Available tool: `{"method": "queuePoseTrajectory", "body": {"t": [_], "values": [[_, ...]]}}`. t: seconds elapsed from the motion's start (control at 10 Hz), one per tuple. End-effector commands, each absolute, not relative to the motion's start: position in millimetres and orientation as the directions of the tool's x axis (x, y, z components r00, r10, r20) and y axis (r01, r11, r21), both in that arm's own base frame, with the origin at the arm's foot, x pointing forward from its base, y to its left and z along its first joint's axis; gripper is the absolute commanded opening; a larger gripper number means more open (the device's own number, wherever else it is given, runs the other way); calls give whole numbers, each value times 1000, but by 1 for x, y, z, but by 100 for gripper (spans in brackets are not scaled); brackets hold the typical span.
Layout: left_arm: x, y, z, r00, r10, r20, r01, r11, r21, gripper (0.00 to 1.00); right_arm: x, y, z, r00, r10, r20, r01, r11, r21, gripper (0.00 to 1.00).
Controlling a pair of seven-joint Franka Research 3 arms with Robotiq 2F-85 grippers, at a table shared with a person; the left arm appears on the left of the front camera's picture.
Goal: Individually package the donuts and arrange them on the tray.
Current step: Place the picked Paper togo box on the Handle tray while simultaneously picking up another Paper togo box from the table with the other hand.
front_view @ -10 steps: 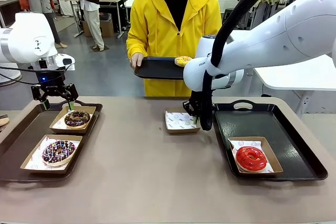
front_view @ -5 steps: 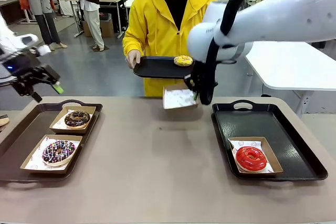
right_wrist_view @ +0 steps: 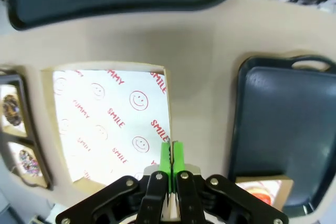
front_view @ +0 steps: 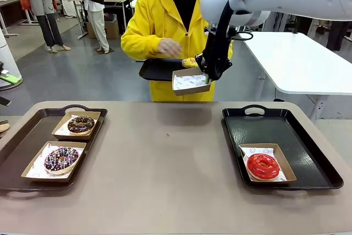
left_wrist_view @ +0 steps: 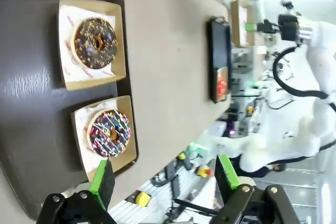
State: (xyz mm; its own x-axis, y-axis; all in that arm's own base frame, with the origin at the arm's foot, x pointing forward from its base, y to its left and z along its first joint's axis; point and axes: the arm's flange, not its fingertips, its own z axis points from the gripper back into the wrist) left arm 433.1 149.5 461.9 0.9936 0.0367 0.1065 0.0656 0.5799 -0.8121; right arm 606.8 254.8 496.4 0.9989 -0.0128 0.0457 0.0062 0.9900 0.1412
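Now that the right tool [front_view: 212, 75], clamped on an empty box [front_view: 190, 81], has lifted it off the table toward the person's yellow donut [front_view: 191, 62], loading seems next; left tool [left_wrist_view: 165, 182] gapes idle.

Right arm: reaches up high across the middle, bent down at the wrist.
Right end effector [front_view: 211, 76]: fingers pinched tight together (green pads touching).
Left end effector [left_wrist_view: 164, 178]: fingers wide apart.

A tan table [front_view: 165, 163] carries two dark trays [front_view: 22, 158] [front_view: 308, 152].
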Motion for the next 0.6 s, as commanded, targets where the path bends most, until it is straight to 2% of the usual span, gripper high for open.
{"method": "queuePoseTrajectory", "body": {"t": [0.0, 0.2, 0.3, 0.5], "values": [[429, 164, 447, 993, 76, 88, 40, 487, -872, 100, 629, 265, 498, 1000, -14, -8, 15, 992, 124, 0], [418, 186, 435, 992, 118, 54, -2, 430, -903, 100, 636, 259, 495, 999, -34, -28, 37, 990, 134, 0], [415, 194, 431, 987, 160, -17, -80, 399, -913, 100, 638, 255, 494, 998, -40, -39, 45, 990, 136, 0], [408, 207, 426, 973, 215, -84, -154, 333, -930, 100, 641, 250, 492, 998, -51, -48, 58, 989, 138, 0]]}}
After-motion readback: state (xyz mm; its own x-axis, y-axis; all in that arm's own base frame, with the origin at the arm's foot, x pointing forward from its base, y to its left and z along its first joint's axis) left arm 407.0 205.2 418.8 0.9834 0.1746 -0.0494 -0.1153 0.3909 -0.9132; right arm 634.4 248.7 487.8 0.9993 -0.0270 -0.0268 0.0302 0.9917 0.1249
